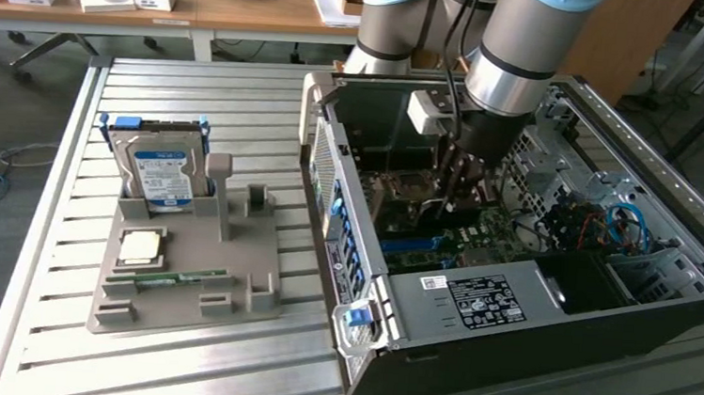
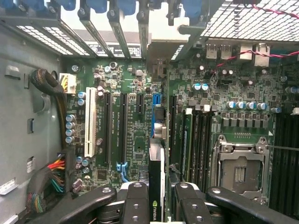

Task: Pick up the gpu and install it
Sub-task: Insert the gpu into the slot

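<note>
From my seat, the arm [image 1: 513, 69] reaches straight down into the open computer case [image 1: 507, 313]. The case lies on its side, so the motherboard [image 2: 135, 140] faces up and a card can go in vertically.

The gripper [image 2: 161, 207] hangs inside the case, over the board's expansion slots. Its jaws are clamped on the gpu [image 2: 156, 179]. I see the card edge-on between the two black fingers [image 2: 135, 200], pinched by its flat faces, with a green logo on its upper edge. That grip makes sense to me: it keeps the card upright with its long edge parallel to the slots.

Inside the case, the card lines up with the blue slot [image 2: 158, 109]. That slot lies between the black slots beside the white slot [image 2: 91, 126] and the memory slots beside the processor socket [image 2: 239, 172]. I cannot tell whether the card's lower edge touches the slot, because the card hides its own contact line. I judge the pickup done and the seating unconfirmed.

Outside the case, on the exterior view's left, a grey fixture [image 1: 182, 288] on the slatted table [image 1: 124, 368] holds the hard drive [image 1: 163, 171] upright and a memory stick [image 1: 169, 279] on its long edge, presumably so each part can be gripped.
</note>
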Robot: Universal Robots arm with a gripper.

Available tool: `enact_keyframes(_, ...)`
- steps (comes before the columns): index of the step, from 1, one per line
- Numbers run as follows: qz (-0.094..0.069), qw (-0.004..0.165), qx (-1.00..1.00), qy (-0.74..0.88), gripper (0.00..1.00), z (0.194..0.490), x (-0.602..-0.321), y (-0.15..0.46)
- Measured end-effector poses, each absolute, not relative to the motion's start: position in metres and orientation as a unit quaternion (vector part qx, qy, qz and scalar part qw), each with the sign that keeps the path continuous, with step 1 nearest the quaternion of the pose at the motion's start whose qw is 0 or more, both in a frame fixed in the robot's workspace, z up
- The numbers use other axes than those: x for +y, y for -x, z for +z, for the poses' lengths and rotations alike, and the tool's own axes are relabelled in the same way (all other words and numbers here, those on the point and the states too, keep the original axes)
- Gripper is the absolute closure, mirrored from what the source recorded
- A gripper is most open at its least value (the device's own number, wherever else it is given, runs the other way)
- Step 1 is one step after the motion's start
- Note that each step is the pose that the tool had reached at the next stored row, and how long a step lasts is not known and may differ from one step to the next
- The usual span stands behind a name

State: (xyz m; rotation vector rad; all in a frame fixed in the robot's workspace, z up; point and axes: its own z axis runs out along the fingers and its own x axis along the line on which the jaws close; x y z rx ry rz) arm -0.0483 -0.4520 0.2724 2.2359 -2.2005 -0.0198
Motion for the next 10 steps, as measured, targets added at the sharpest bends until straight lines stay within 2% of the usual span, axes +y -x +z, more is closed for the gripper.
enact_keyframes(10, -0.006, 0.002, -0.701, -0.713, 0.74, 0.2723, -0.4541, 0.0493)
